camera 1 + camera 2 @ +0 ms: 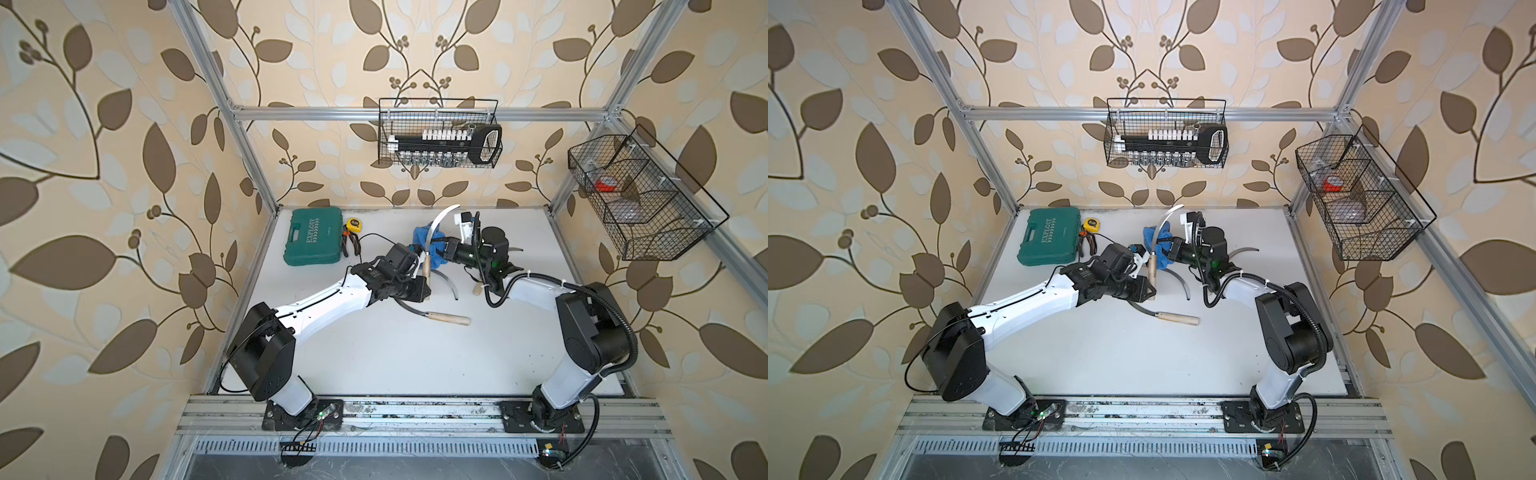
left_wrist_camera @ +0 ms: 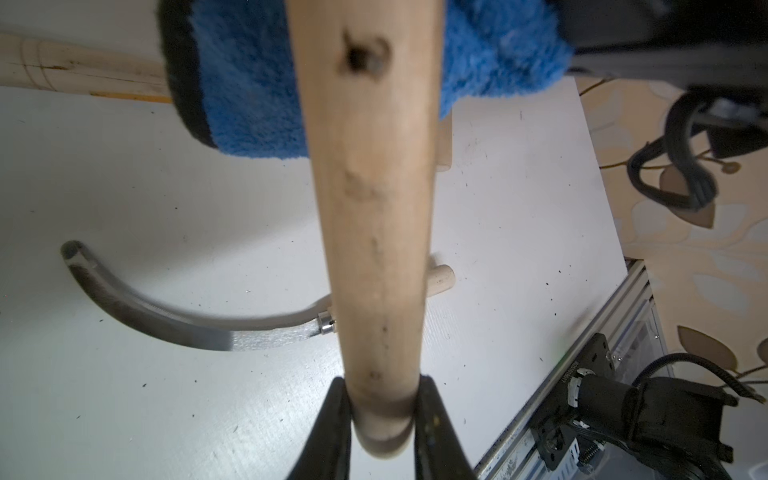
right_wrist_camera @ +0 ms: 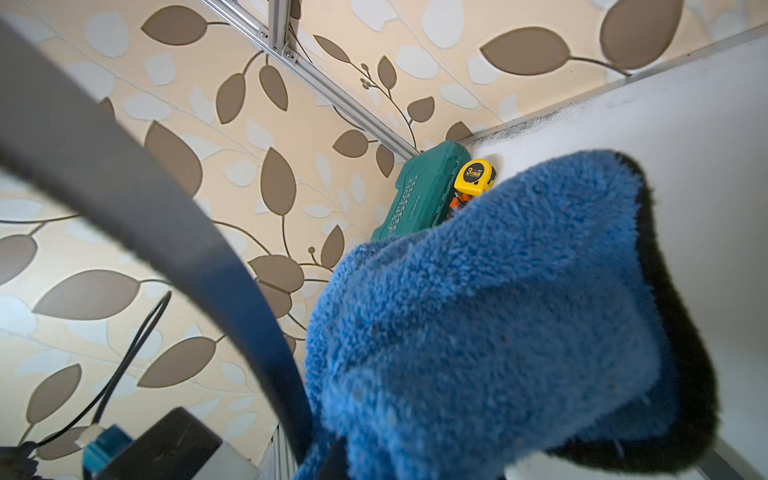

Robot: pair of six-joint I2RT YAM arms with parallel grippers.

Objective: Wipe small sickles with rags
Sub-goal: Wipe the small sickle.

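Left claw [image 1: 424, 287] grips sickle [image 1: 427, 266]; right claw [image 1: 444, 246] holds rag [image 1: 420, 237] against blade.

A white table [image 1: 415, 361] is pictured, framed by aluminium rails. A green tool case [image 1: 314, 243] is set in its far left corner, with a yellow tape measure [image 1: 353, 225] and orange-handled pliers [image 1: 351, 245] laid just beside it. Near the middle, a wooden-handled sickle [image 1: 451, 319] is laid flat; a second sickle [image 1: 451, 283] is seen just beyond.
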